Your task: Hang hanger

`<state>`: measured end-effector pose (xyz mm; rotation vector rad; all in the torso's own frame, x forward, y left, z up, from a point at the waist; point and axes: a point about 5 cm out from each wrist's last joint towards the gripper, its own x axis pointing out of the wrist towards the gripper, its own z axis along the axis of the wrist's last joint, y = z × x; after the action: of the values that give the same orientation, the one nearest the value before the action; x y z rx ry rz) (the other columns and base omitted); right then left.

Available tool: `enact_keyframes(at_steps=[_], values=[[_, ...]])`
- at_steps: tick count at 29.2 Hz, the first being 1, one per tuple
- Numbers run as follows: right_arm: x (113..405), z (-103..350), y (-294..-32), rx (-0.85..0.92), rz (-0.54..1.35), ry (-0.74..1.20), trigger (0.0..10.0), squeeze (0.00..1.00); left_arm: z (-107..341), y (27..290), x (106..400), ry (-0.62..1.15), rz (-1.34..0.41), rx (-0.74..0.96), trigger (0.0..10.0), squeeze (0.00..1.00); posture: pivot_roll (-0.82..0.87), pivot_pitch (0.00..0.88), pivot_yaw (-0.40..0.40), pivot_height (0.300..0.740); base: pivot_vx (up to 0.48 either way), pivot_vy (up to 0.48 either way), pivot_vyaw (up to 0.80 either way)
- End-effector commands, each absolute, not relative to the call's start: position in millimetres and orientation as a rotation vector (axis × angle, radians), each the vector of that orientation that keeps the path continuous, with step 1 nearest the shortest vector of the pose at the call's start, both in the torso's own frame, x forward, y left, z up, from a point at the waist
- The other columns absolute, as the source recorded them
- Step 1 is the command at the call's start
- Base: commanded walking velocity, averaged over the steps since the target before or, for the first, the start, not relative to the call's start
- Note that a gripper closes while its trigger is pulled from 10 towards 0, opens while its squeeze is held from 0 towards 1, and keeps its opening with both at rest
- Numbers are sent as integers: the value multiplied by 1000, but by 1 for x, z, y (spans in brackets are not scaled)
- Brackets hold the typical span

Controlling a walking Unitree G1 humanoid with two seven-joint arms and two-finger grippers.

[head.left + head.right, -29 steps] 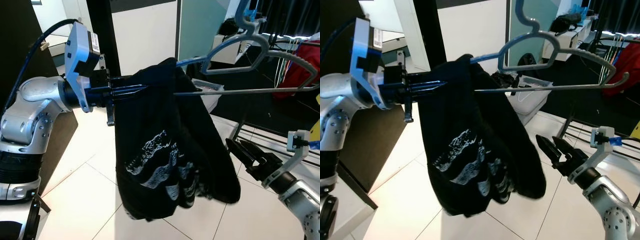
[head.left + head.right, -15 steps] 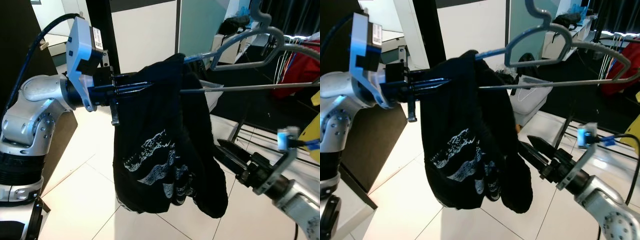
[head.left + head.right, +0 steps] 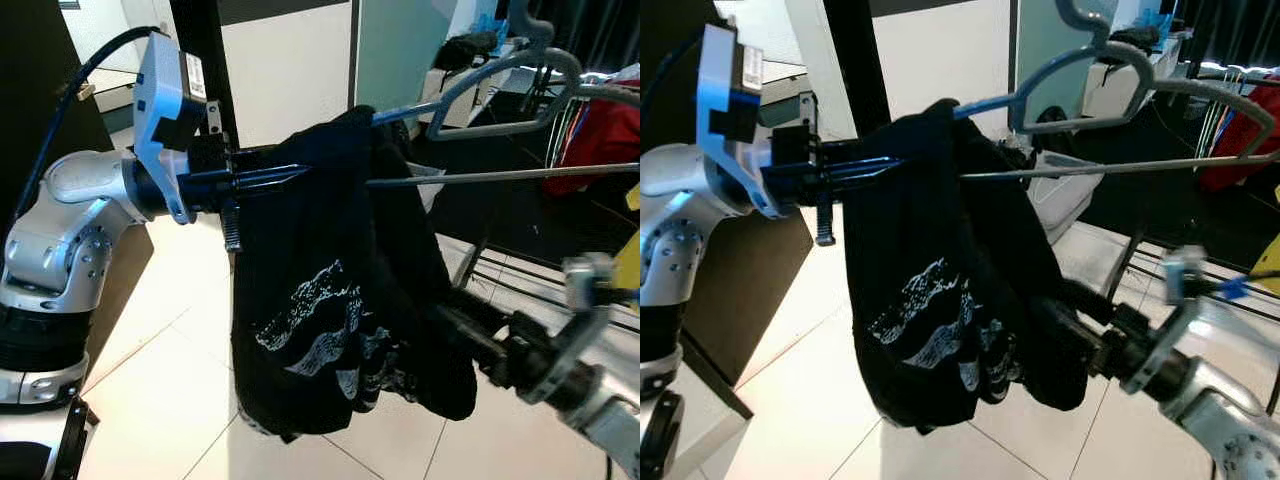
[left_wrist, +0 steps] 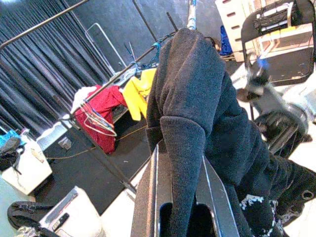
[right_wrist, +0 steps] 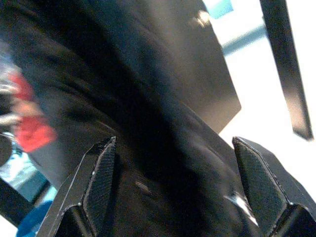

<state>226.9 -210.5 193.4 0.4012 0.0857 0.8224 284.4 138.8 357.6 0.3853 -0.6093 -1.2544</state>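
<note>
claws first: we see the left claw (image 3: 268, 178) closed narrow on the end of the grey hanger (image 3: 1110, 70), its fingers (image 4: 148, 197) pinching a fold of the black garment (image 3: 340, 300) draped over it. the left arm reaches forward at shoulder height, holding the hanger roughly level in the air, hook toward the clothes rack (image 4: 113, 79). the right claw (image 5: 173, 177) is spread wide, fingers either side of the garment's lower part, the right arm stretched up from below right and blurred. red and yellow clothes (image 4: 113, 98) hang on the rack beyond.
</note>
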Motion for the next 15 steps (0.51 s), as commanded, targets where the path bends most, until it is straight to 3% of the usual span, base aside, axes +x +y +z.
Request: enact_keyframes(at_steps=[1,10,11,14,15], values=[[228,189,-209,386,809,126,10000,0,363,139,281,-644,-1250,379,10000,0,-117,0,26,740,0,0,0],[230,184,-211,355,778,208,10000,0,365,140,281,-650,-1245,380,10000,0,-117,0,24,740,0,0,0],[228,182,-208,348,799,228,3255,0,365,140,281,-651,-1243,381,10000,0,-118,0,23,740,0,0,0],[226,181,-206,344,815,241,3255,0,365,140,281,-652,-1242,382,10000,0,-118,0,23,740,0,0,0],[220,179,-202,334,861,267,0,0,365,140,281,-654,-1237,383,10000,0,-118,0,21,740,0,0,0]])
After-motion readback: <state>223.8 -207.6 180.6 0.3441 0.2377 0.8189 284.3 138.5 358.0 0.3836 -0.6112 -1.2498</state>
